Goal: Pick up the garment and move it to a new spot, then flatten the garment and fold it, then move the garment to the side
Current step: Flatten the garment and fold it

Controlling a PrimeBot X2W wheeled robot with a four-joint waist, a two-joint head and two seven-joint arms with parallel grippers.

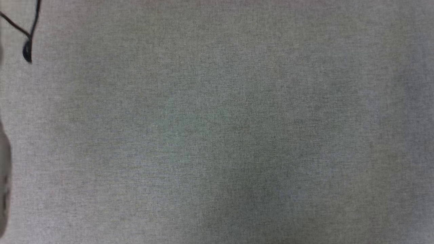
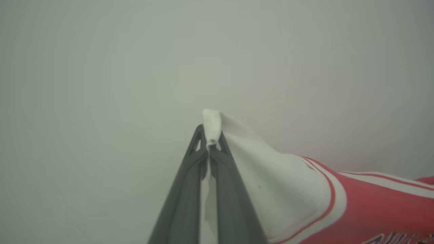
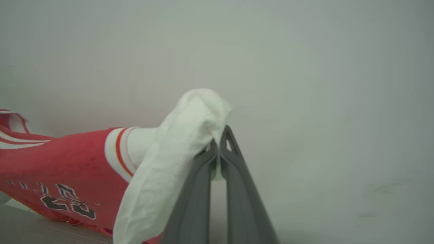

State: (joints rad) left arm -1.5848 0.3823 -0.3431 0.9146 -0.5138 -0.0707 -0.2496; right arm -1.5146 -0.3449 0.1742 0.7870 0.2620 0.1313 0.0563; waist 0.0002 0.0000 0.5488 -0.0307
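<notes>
Tightly, left hand [image 2: 210, 138] and right hand [image 3: 219, 140] pinch the soft, bunched garment [image 3: 67, 162].

The garment [image 2: 366, 206] runs off the left wrist view's right and bottom edges, lettering [image 2: 393, 238] chopped. Its sleeve [image 2: 271, 176] sits partly hidden behind the jaws. Head view: dark cord [image 1: 28, 42] cut off top-left, blurry pale blob [image 1: 4, 183] at left edge, no clue.
</notes>
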